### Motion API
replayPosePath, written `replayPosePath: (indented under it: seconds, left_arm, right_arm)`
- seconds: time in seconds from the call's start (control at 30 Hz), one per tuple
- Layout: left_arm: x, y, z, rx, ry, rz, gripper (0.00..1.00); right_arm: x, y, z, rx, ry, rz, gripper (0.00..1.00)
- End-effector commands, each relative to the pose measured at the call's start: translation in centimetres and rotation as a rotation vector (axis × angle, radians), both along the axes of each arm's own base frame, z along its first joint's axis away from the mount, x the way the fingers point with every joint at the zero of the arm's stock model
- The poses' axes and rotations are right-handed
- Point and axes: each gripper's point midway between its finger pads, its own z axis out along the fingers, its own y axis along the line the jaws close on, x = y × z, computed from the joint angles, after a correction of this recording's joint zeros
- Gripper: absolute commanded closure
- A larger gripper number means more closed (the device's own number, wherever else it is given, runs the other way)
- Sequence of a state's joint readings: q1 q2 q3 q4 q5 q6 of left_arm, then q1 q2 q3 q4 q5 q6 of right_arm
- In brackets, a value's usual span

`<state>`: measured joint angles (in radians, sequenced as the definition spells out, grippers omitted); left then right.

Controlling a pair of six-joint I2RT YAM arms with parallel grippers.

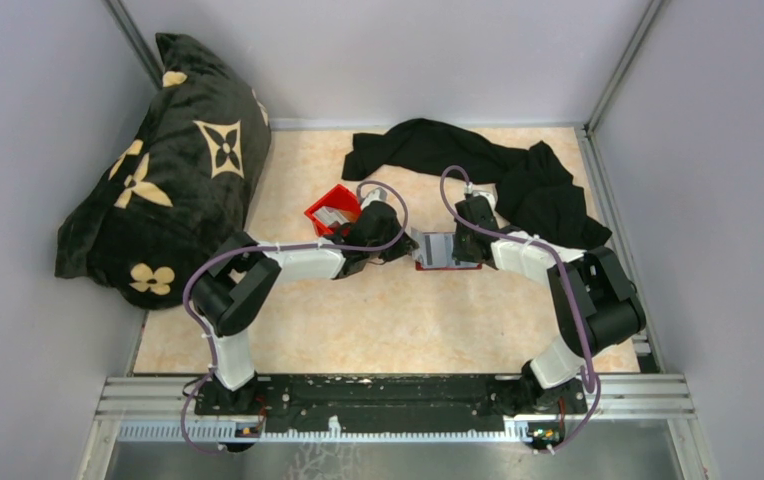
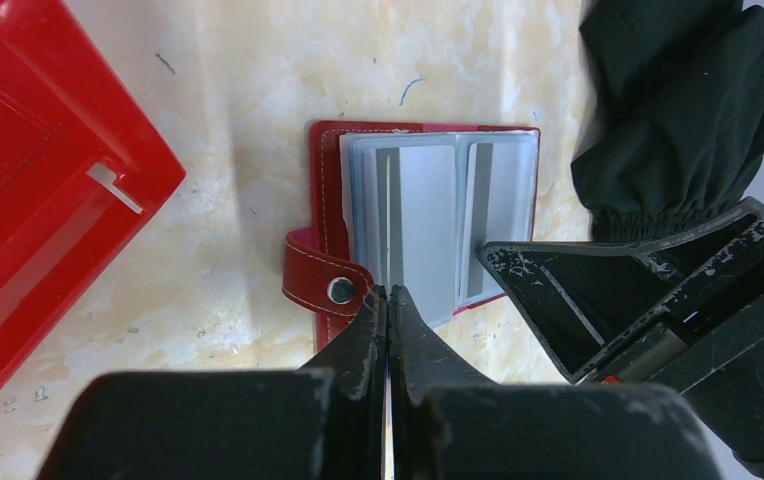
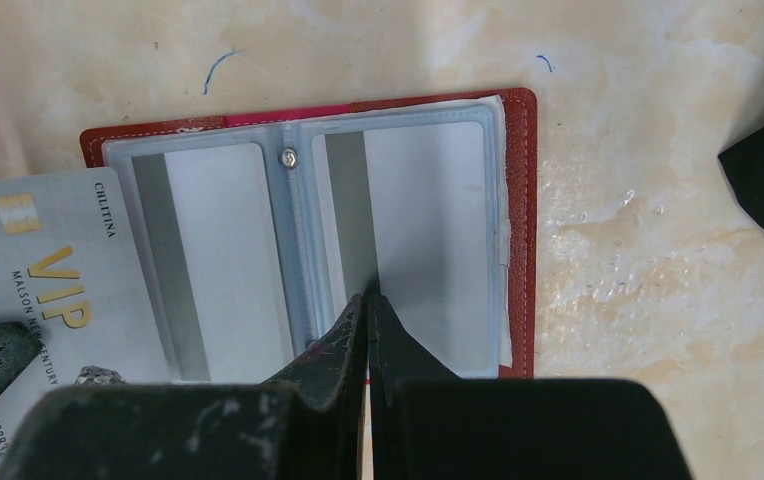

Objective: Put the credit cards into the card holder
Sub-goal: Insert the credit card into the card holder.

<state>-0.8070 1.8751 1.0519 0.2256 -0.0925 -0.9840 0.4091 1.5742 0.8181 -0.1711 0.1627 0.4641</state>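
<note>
The dark red card holder (image 1: 432,247) lies open on the table between my two grippers, its strap with the metal snap (image 2: 339,290) to one side. Its clear pockets (image 3: 213,250) hold pale grey cards with grey stripes. My left gripper (image 2: 388,292) is shut on a silver VIP credit card (image 3: 43,270), edge-on in its own view. The card's front end meets the holder's left edge. My right gripper (image 3: 370,290) is shut, its tips resting on the holder's right page (image 3: 428,230). It also shows in the left wrist view (image 2: 518,262).
A bright red plastic bin (image 1: 333,210) with more cards stands just left of the holder, also in the left wrist view (image 2: 48,200). Black cloth (image 1: 498,170) lies behind and to the right. A large black patterned pillow (image 1: 173,170) fills the back left.
</note>
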Motion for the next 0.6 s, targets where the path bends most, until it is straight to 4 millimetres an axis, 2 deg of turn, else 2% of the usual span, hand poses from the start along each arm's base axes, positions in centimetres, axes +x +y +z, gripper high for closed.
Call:
replayPosePath:
  seconds: [0.0,0.57]
  left_arm:
    - [0.2,-0.4,2.8,-0.067,-0.041,0.003,1.00]
    - [0.4,1.5,0.6,0.056,-0.038,0.041,1.00]
  right_arm:
    - [0.4,-0.4,-0.1,-0.007,-0.010,-0.002,1.00]
    - [0.4,-0.3,-0.2,-0.002,-0.008,0.001,1.00]
